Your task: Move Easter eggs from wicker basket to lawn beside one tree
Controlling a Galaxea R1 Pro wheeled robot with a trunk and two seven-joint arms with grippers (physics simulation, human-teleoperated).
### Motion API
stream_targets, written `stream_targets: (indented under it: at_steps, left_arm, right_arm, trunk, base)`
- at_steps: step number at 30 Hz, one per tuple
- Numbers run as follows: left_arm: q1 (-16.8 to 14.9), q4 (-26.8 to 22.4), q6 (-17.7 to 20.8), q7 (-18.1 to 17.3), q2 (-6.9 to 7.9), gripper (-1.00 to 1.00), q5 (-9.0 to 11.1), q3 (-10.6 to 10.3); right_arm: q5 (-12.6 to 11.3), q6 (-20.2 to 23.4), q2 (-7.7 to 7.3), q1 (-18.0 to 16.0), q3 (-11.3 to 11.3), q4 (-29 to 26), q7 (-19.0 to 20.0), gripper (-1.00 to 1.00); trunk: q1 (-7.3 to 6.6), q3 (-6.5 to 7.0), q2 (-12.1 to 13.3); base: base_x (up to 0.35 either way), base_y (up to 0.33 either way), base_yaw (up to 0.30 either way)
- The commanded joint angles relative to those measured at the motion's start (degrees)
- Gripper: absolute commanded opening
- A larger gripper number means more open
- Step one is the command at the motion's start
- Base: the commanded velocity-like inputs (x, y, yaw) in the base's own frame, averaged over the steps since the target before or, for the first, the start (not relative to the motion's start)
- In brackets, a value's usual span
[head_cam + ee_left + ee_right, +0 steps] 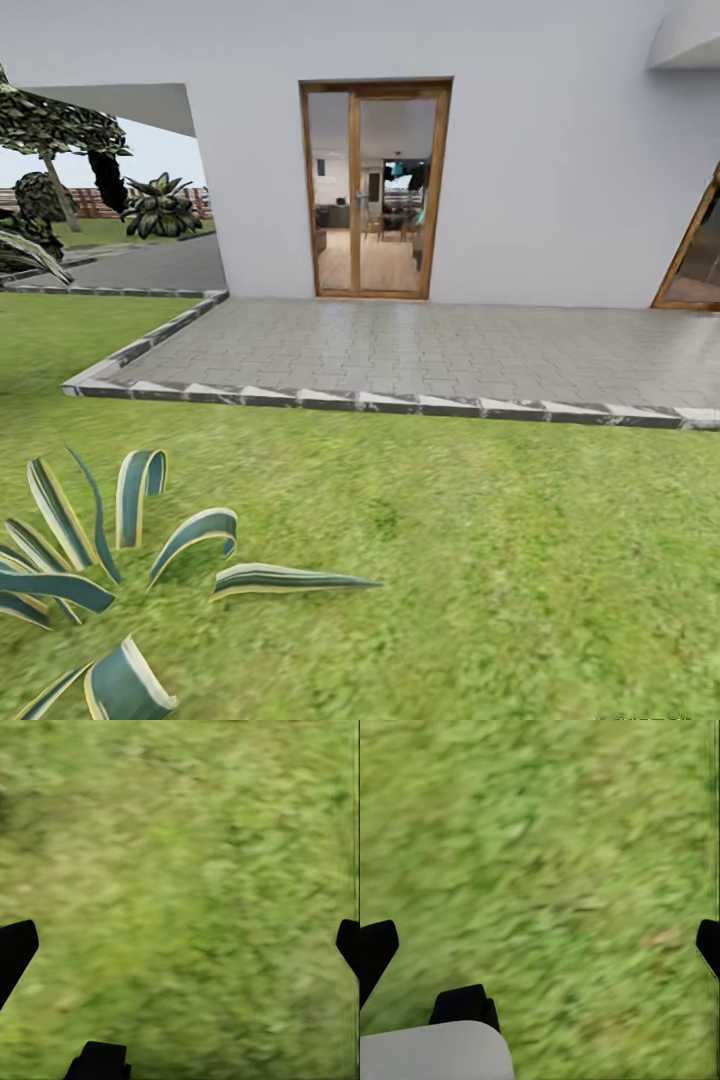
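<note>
Lawn (480, 560) underfoot, mottled green, no writing legible anywhere. Left end effector (180, 945): my wrist camera shows both dark fingertips (15, 949) spread wide over bare grass, nothing between them. Right end effector (540, 945): likewise spread over grass. Beyond: striped agave plant (100, 580) near left, grey paved patio (420, 350) ahead, wood-framed glass door (375, 190) in white wall (560, 150).
</note>
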Motion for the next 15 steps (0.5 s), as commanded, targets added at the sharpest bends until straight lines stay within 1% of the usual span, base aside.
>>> stream_targets:
  at_steps: [1, 4, 6, 13, 15]
  left_arm:
    - [0.0, 0.0, -0.2, 0.0, -0.03, 1.0, 0.5, 0.1]
    - [0.0, 0.0, -0.2, -0.1, -0.03, 1.0, 0.5, 0.1]
    - [0.0, 0.0, -0.2, -0.1, -0.03, 1.0, 0.5, 0.1]
    - [0.0, 0.0, -0.2, -0.1, -0.09, 1.0, 0.5, 0.0]
    - [0.0, 0.0, -0.1, -0.1, -0.3, 1.0, 0.4, -0.1]
  right_arm:
    - [0.0, -0.2, -0.01, -0.1, -0.1, 0.1, 0.0, 1.0]
    - [0.0, -0.2, -0.05, -0.1, -0.1, 0.1, 0.0, 1.0]
    - [0.0, -0.2, -0.05, -0.1, -0.1, 0.1, 0.0, 1.0]
    - [0.0, -0.2, -0.08, -0.1, -0.1, 0.1, 0.0, 1.0]
    - [0.0, -0.2, -0.08, -0.1, -0.2, 0.0, 0.0, 1.0]
  trunk:
    - [0.01, -0.02, 0.0]
    - [0.01, 0.08, 0.0]
    - [0.01, 0.15, 0.0]
    - [0.01, 0.38, 0.0]
    - [0.01, 0.45, 0.0]
  base:
    - [0.216, -0.186, -0.285]
    - [0.215, -0.185, -0.285]
    - [0.127, -0.111, -0.285]
    - [0.024, -0.021, -0.285]
    - [0.002, -0.002, -0.285]
